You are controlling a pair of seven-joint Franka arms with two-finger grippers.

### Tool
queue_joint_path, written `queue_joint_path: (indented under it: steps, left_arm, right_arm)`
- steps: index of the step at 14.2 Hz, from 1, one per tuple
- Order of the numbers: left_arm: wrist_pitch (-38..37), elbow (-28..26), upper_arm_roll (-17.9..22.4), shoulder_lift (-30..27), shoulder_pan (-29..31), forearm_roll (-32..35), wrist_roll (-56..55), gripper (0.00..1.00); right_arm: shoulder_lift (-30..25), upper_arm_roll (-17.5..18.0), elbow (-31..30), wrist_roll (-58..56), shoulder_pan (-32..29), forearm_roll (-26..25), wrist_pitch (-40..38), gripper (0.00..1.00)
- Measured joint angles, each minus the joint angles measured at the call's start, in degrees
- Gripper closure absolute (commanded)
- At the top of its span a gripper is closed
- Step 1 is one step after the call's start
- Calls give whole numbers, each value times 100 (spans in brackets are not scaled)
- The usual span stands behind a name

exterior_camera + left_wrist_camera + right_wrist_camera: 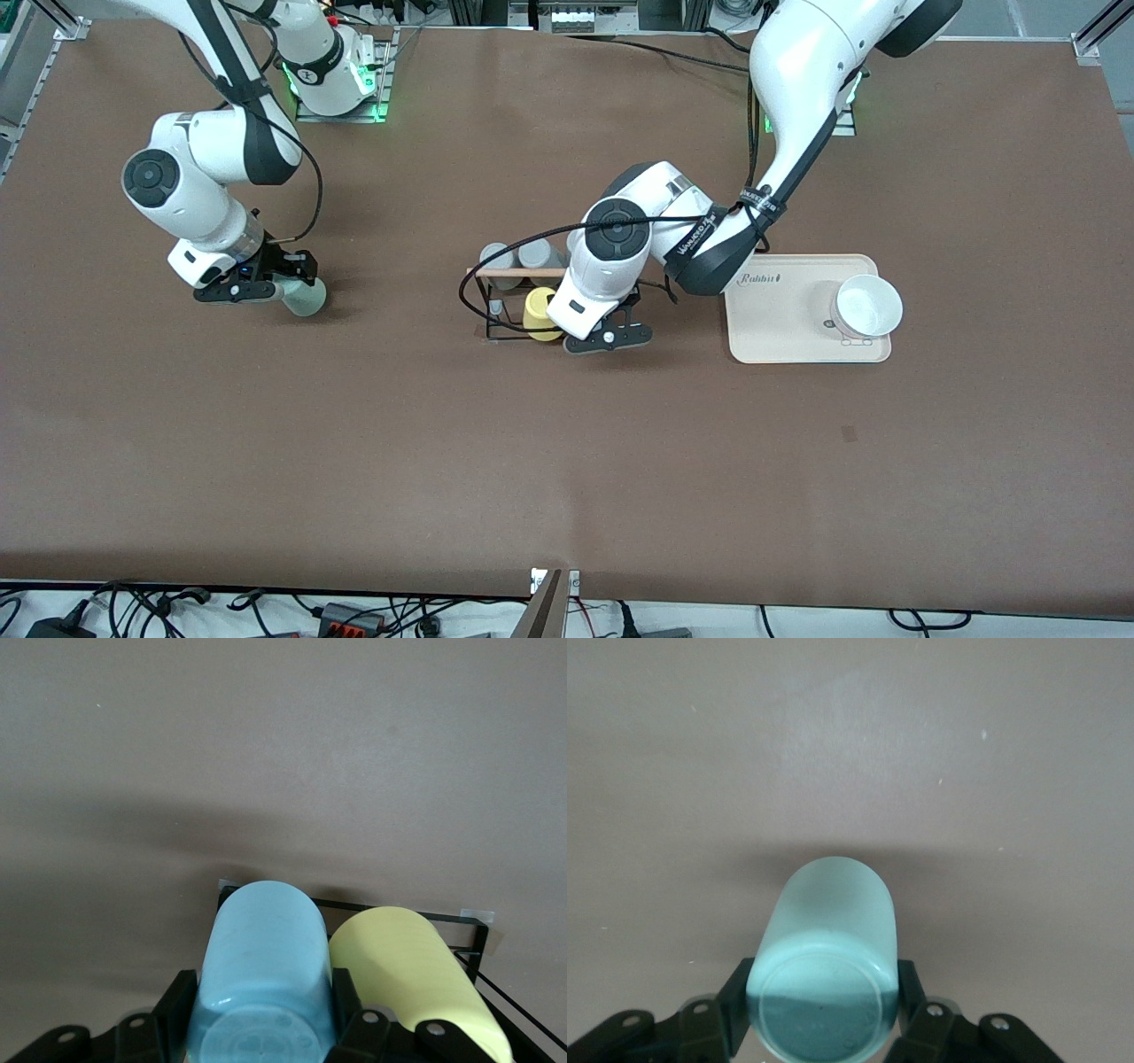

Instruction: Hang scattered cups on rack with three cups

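Left gripper (pixel 611 338) sits low at the rack (pixel 518 297), at the rack's end toward the left arm's end of the table; seen from the front camera, its black fingers are directly beside the yellow cup (pixel 540 313) on the rack, and the cup it carries is hidden under the wrist. Three grey cups (pixel 518 257) stand at the rack's edge farther from the camera, beside the wooden rod (pixel 521 274). Toward the left arm's end of the table lies the beige tray (pixel 780 319) with the white bowl (pixel 866 306) on it. Right gripper (pixel 266 282) is well apart from the rack, toward the right arm's end of the table, clamped on the mint green cup (pixel 304 297), which is tilted on its side. The left wrist view shows the left gripper (pixel 266 1014) with its fingers (pixel 175 1001) pressed against both sides of the light blue cup (pixel 261 966); this cup lies just beside the yellow cup (pixel 412 979), above the black wire frame of the rack (pixel 465 923). The right wrist view shows the right gripper (pixel 824 1014) with fingers (pixel 908 988) closed against the mint green cup (pixel 828 939), base toward the camera, over bare table (pixel 850 744).
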Motion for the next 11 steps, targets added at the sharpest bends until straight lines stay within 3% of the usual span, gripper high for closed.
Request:
queue_joint_path:
  steps: [3,6,8,11]
  left_arm:
    - [10,43,3,7,10,0,0,0]
    - [-35,171,1,-49,14,1,0,0]
    - [-409,307,-5,-270,87,1,0,0]
    - [-1412,427,-6,-1009,415,29,418,0]
  right_arm:
    - [-239,1,436,4,4,0,-701,73]
    - [-349,22,1272,315,26,0,-1935,73]
    - [-367,46,1802,669,147,9,-2517,73]
    - [-359,264,2188,1433,353,24,-2712,73]
